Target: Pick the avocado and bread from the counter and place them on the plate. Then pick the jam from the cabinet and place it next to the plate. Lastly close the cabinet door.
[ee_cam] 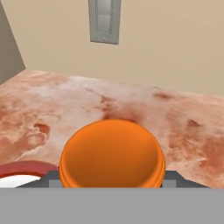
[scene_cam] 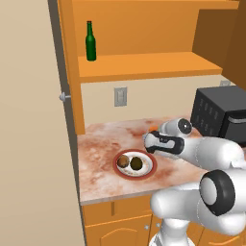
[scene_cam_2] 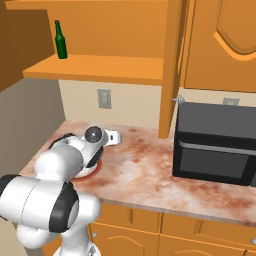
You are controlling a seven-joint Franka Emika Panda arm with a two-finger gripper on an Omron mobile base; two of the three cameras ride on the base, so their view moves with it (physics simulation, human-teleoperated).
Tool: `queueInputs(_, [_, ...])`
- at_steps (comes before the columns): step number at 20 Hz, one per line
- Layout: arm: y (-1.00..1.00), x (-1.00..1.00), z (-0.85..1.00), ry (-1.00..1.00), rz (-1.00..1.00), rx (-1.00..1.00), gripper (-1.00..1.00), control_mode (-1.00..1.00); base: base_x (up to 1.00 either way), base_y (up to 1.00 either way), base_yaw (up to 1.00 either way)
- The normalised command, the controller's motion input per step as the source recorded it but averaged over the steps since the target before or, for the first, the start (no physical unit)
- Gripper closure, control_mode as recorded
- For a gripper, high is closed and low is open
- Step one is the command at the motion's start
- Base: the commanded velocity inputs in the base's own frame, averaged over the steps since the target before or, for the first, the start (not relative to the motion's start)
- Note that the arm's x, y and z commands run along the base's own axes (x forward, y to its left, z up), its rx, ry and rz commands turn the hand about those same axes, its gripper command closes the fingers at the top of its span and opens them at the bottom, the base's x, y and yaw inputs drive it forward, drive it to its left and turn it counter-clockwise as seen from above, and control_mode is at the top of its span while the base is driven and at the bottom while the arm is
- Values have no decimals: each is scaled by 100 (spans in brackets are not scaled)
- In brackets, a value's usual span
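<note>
Claw (ee_cam: 112,181): closed on one jam (ee_cam: 112,155) jar, the orange body sitting between the two dark finger tips and pressed against them on both sides. It hangs low over the counter (scene_cam: 103,144); whether the jar's base touches the stone I cannot tell. In the left base view a sliver of orange shows at the far end of the hand (scene_cam: 153,129).

Count of items near the claw:
- One plate (scene_cam: 146,170), red-brown rim, just beside the claw on the side towards the tall side panel. Its rim edge shows at the lower left of the hand view.
- One avocado (scene_cam: 137,163), dark, on the plate.
- One bread (scene_cam: 124,161), reddish-brown, on the plate, touching or nearly touching the avocado, on the side further from the claw.
- One wall socket plate (ee_cam: 105,21), on the wall straight ahead of the claw.
- One black microwave (scene_cam_2: 215,142), on the counter well apart from the claw, on the side away from the plate.

Above the claw:
- One cabinet (scene_cam: 139,65), open, orange shelf exposed.
- One green bottle (scene_cam: 90,42), upright on that shelf, towards the plate side.
- Two cabinet doors (scene_cam_2: 171,65), swung out edge-on, one on the plate side and one on the microwave side of the claw.
</note>
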Motion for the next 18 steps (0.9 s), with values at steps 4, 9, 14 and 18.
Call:
queueInputs(4, [0,42,-24,0,0,0,100,-100,0,0,0])
queueInputs(9, [0,26,-49,0,0,0,-100,-100,0,0,0])
queueInputs(14, [0,0,-20,0,0,0,-100,-100,0,0,0])
queueInputs(18, [0,0,11,-3,0,1,-100,-100,0,0,0])
